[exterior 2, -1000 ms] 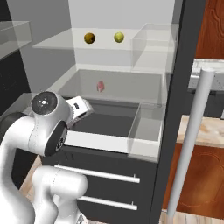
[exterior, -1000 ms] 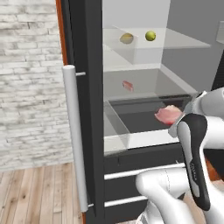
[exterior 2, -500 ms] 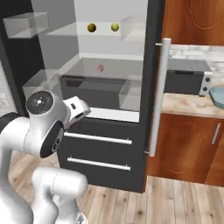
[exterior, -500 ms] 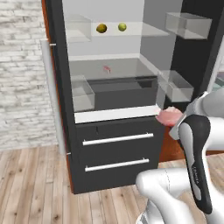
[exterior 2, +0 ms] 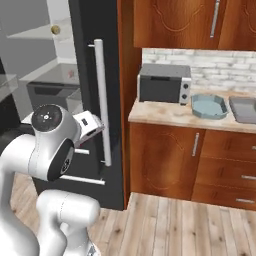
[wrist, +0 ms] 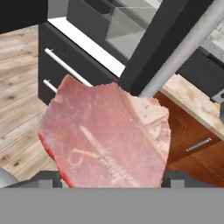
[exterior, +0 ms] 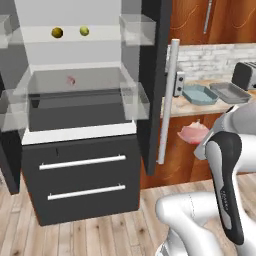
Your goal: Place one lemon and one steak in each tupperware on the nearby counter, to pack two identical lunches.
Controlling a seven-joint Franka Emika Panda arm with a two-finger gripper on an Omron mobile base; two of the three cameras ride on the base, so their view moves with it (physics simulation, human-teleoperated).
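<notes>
Simulated kitchen: wood plank floor (exterior 2: pixel 165 220), open black fridge (exterior: pixel 80 185) with glass shelves, brown cabinets (exterior 2: pixel 170 160), white brick backsplash. Beige mottled surface (exterior 2: pixel 170 114) right of the fridge carries a grey toaster oven (exterior 2: pixel 164 83), a silver toaster (exterior: pixel 245 75) and two tupperware trays side by side: pale blue-grey tupperware (exterior 2: pixel 209 106), and a greyer second tupperware (exterior: pixel 230 92) just beside it. Both trays look empty.

Steak (wrist: pixel 105 135): flat pink-red raw slab, paler marbled edge on one side, ragged outline. It sits right in front of the hand camera, held off the floor in front of the cabinets, below surface level; in the left base view the steak (exterior: pixel 191 133) shows at the arm's end. A second steak (exterior: pixel 71 80) lies on the fridge's middle glass shelf. Two lemons on the top shelf: dull orange-yellow lemon (exterior: pixel 57 33), bright yellow-green lemon (exterior: pixel 84 31), apart from each other.

Jaws (wrist: pixel 107 177) stand wide, grasping the steak, dark finger tips (wrist: pixel 43 178) at either lower edge of the slab.
</notes>
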